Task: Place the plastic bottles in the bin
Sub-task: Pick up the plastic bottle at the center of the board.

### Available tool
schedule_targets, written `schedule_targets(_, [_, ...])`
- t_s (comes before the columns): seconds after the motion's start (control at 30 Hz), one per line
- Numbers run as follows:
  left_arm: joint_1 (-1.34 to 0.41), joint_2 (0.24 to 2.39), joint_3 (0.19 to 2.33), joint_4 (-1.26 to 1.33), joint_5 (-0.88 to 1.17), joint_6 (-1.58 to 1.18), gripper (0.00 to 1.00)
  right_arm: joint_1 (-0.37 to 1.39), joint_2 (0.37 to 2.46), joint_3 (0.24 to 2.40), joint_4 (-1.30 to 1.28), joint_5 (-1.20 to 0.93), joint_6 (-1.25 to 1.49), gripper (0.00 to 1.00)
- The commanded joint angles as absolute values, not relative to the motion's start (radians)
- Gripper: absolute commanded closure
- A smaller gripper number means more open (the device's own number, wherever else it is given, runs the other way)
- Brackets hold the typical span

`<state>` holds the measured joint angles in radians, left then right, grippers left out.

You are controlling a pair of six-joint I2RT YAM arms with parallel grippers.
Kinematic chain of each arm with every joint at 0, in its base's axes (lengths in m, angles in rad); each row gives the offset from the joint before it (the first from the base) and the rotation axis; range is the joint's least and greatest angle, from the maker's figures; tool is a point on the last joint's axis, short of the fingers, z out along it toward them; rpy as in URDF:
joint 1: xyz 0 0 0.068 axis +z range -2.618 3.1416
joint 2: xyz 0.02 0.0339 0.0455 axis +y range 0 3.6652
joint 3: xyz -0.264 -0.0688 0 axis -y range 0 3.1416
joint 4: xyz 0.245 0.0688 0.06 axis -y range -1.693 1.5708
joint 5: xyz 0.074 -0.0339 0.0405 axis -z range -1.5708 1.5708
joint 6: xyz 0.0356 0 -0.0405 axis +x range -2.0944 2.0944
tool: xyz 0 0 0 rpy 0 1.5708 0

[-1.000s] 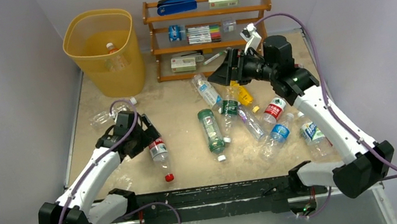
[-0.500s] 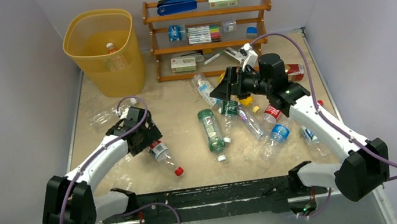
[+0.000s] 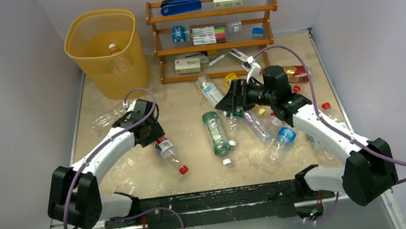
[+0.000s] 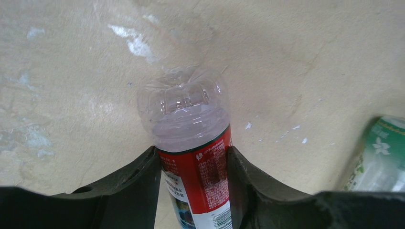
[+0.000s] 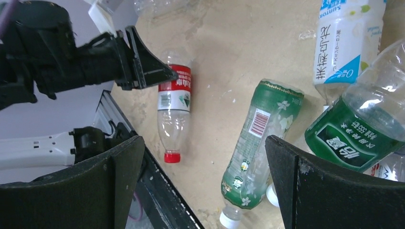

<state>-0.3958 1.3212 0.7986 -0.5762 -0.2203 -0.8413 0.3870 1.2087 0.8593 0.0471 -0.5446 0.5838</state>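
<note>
So the left hand (image 4: pixel 192 151) is clamped on a clear plastic bottle with a red label and red cap (image 3: pixel 167 152). There's one finger (image 4: pixel 138 186) on each side of the label, up near the base end. That bottle lies flat on the beige desk (image 3: pixel 185 114), cap pointing toward the near edge. The tall yellow-orange translucent bin (image 3: pixel 123 77) sits in the far left corner, well apart from it, with one red-capped bottle (image 3: pixel 115 55) already inside. Between the two it's mostly bare desk, but a crumpled clear bottle (image 3: pixel 106 119) lies just left of the arm, near the wall. The brown wooden three-tier rack (image 3: pixel 257 7), blue stapler (image 3: pixel 180 5) on top, stands just right of the bin. The right hand (image 3: pixel 230 100) hangs wide open, holding nothing, over the pile in the middle. Down there are a green bottle with a white cap (image 5: pixel 260 129), a dark-green-labelled bottle (image 5: pixel 351 138) and a white-and-blue-labelled bottle (image 5: pixel 341 43), all lying close together.
</note>
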Motion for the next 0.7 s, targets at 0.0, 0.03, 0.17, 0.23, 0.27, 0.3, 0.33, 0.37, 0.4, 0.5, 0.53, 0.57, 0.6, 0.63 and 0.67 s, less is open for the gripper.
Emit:
schedule_targets(0.0, [-0.403,1.332,0.945,-0.586,-0.229,-0.799,0.61,0.392,1.171,0.853,0.114,-0.574,0.578,0.0])
schedule_targets(0.03, [-0.403,1.339,0.975,-0.591,-0.225,-0.791,0.61,0.391,1.167,0.854,0.111,-0.576,0.58,0.0])
schedule_targets(0.17, [-0.401,1.4,1.129,-0.614,-0.217,-0.758,0.6,0.392,1.16,0.865,0.099,-0.573,0.581,0.0])
schedule_targets(0.23, [-0.399,1.439,1.205,-0.625,-0.21,-0.742,0.6,0.391,1.159,0.876,0.086,-0.571,0.578,0.0])
schedule_targets(0.27, [-0.4,1.455,1.242,-0.63,-0.205,-0.736,0.59,0.392,1.158,0.879,0.079,-0.571,0.576,0.0])
schedule_targets(0.3, [-0.397,1.47,1.285,-0.64,-0.2,-0.73,0.59,0.392,1.155,0.88,0.075,-0.569,0.575,0.0])
schedule_targets(0.33, [-0.396,1.481,1.33,-0.647,-0.194,-0.725,0.59,0.392,1.153,0.882,0.072,-0.566,0.575,0.0])
schedule_targets(0.37, [-0.395,1.492,1.371,-0.652,-0.189,-0.719,0.59,0.391,1.149,0.882,0.067,-0.563,0.576,0.0])
schedule_targets(0.4, [-0.393,1.501,1.419,-0.66,-0.184,-0.713,0.59,0.391,1.145,0.88,0.067,-0.563,0.579,0.0])
schedule_targets(0.5, [-0.367,1.545,1.574,-0.698,-0.168,-0.69,0.59,0.392,1.133,0.87,0.078,-0.562,0.591,0.0])
schedule_targets(0.53, [-0.347,1.556,1.62,-0.705,-0.155,-0.688,0.59,0.392,1.131,0.866,0.082,-0.563,0.594,0.0])
schedule_targets(0.57, [-0.322,1.56,1.657,-0.697,-0.132,-0.688,0.59,0.392,1.131,0.862,0.083,-0.563,0.596,0.0])
schedule_targets(0.6, [-0.288,1.563,1.689,-0.686,-0.105,-0.694,0.59,0.393,1.129,0.86,0.083,-0.563,0.598,0.0])
schedule_targets(0.63, [-0.254,1.568,1.719,-0.677,-0.078,-0.701,0.59,0.393,1.127,0.858,0.083,-0.562,0.601,0.0])
schedule_targets(0.67, [-0.217,1.576,1.755,-0.673,-0.045,-0.707,0.58,0.393,1.123,0.853,0.084,-0.565,0.605,0.0])
